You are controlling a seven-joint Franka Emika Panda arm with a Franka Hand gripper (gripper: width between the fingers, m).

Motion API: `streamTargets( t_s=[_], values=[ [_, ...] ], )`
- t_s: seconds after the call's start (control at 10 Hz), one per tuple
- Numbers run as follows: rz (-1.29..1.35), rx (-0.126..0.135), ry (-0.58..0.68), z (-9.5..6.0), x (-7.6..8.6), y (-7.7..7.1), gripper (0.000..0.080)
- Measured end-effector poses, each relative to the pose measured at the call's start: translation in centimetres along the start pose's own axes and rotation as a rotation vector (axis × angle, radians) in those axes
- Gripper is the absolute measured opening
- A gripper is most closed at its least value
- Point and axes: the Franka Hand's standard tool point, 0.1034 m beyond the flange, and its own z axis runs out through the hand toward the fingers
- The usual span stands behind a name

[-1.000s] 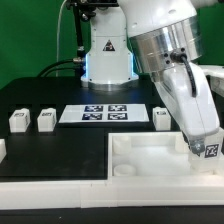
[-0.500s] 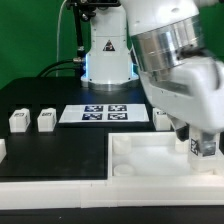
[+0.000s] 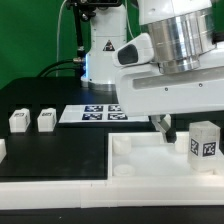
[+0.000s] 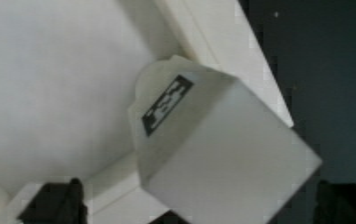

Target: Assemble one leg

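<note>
One leg point(image 3: 203, 142), a small white post with a black-and-white tag on its face, stands upright in the corner of the large white panel point(image 3: 135, 165) at the exterior view's right. My gripper point(image 3: 190, 128) is open and stands a little above it. One dark finger point(image 3: 163, 127) shows beside the leg; the other is hidden. In the wrist view the leg point(image 4: 219, 140) lies between the two spread fingertips of the gripper point(image 4: 201, 205), and neither touches it.
Two more legs point(image 3: 18, 120) point(image 3: 45, 120) lie on the black table at the exterior view's left. The marker board point(image 3: 95, 113) lies at the back centre, in front of the robot base point(image 3: 105, 50). A white part point(image 3: 2, 150) shows at the left edge.
The gripper has let go of the leg and turned. The leg now stands alone on the panel's corner, where the gripper held it before.
</note>
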Motion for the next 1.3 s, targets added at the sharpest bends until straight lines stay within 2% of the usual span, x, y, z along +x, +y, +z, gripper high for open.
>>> streamTargets(
  t_s=[0.2,0.3,0.4,0.6,0.8,0.9,1.0,1.3],
  values=[
    [-0.337,-0.069,0.009,0.19,-0.62,-0.73,0.0649],
    [-0.519,-0.094,0.003,0.31,-0.79,-0.82,0.0649],
    [-0.633,-0.104,-0.006,0.61,-0.85,-0.59,0.0649],
    [-0.655,-0.106,-0.013,1.01,-0.80,-0.08,0.0649],
    [-0.631,-0.106,-0.013,1.04,-0.81,-0.05,0.0380],
    [-0.609,-0.106,-0.012,1.05,-0.82,-0.05,0.0380],
    [-0.608,-0.106,-0.012,1.05,-0.81,-0.03,0.0291],
    [-0.194,-0.098,-0.001,1.03,-0.63,0.02,0.0291]
  ],
)
